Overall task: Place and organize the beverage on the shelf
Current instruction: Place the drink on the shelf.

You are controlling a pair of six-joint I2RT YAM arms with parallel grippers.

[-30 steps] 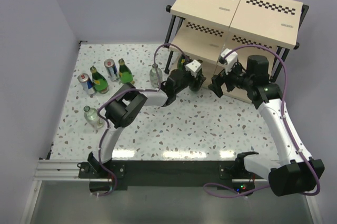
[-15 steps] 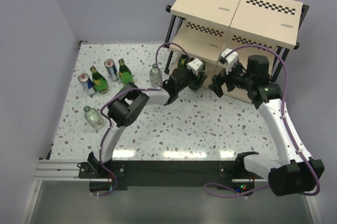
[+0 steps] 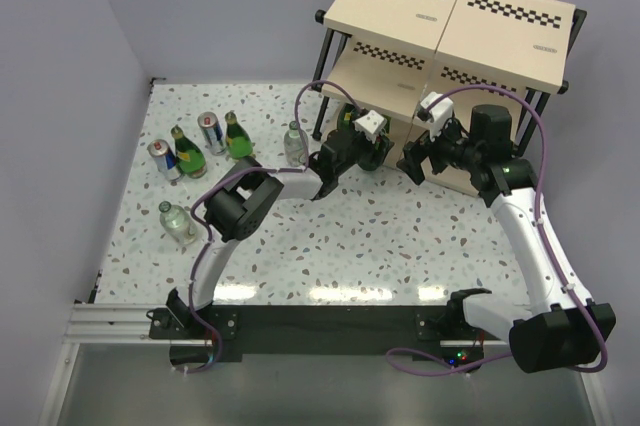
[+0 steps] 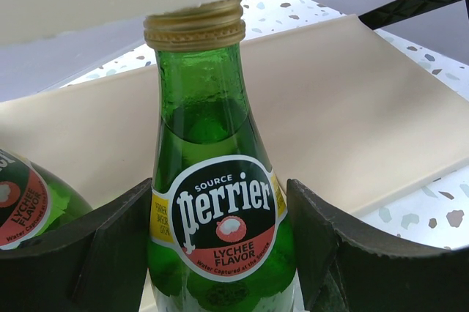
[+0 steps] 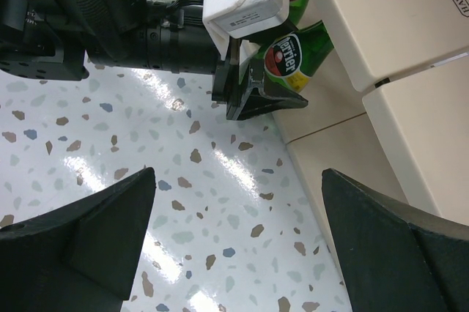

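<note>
Six drinks (image 3: 211, 131) stand on the left of the speckled surface (image 3: 330, 236). The left arm stretches low towards the right, its left end effector (image 3: 370, 149) clamped on a green bottle (image 4: 220, 209) at the lowest tier of the shelf (image 3: 450, 16), just beside a second green bottle (image 4: 22, 209). The right arm arches in from the right, and the right end effector (image 5: 234, 239) is spread wide and empty, facing the left one.

Pale, perhaps lilac walls (image 3: 60, 96); speckled tabletop (image 3: 350, 246)
</note>
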